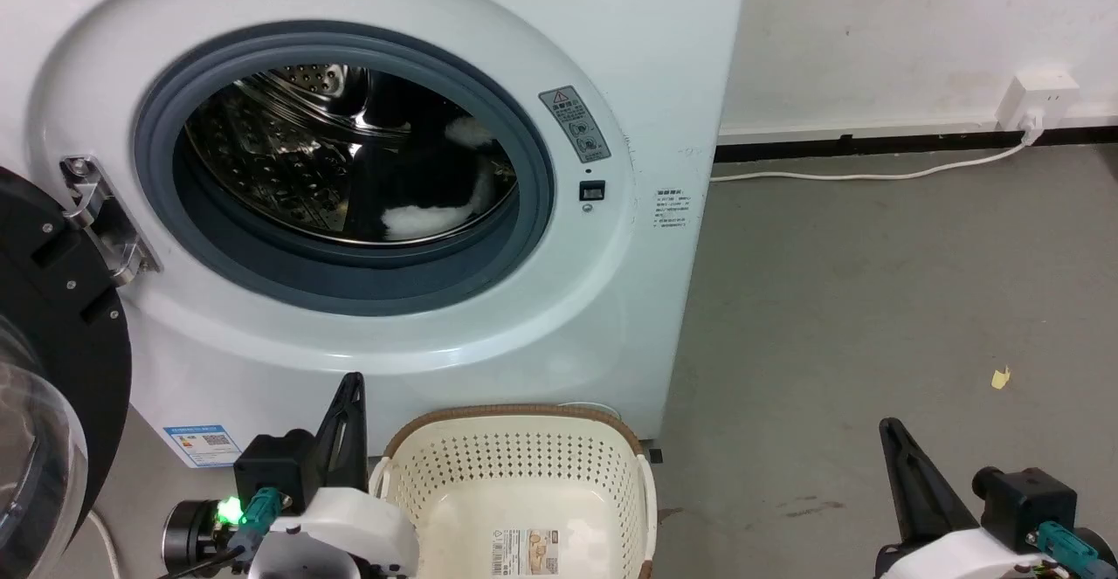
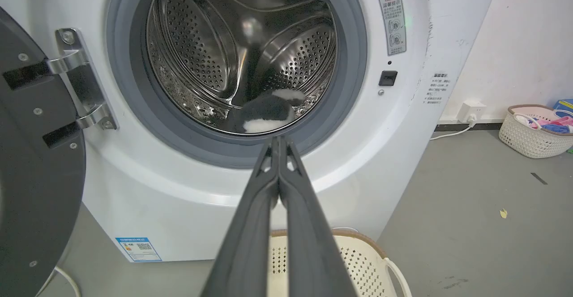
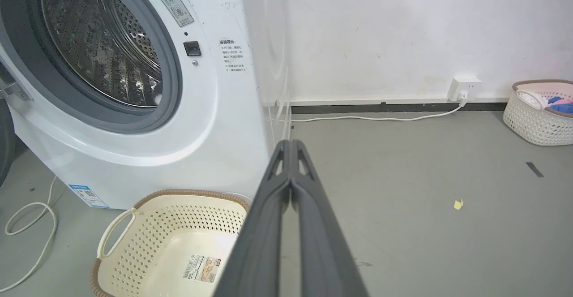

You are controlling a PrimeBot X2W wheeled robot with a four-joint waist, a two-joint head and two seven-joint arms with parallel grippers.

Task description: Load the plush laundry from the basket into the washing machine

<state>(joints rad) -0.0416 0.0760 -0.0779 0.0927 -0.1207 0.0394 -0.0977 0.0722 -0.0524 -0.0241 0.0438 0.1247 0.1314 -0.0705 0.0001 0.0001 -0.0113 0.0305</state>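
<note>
Plush laundry (image 2: pixel 267 112) inside washing machine (image 1: pixel 559 317) drum; basket (image 1: pixel 524 465) empty, upright.

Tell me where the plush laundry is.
In the head view, the plush laundry lies in the washing machine, low and right of centre in its drum, behind the grey gasket.

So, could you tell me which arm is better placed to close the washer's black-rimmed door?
Left: the left gripper sits nearer the open black-rimmed glass door; the right gripper is far off over grey floor.
</note>
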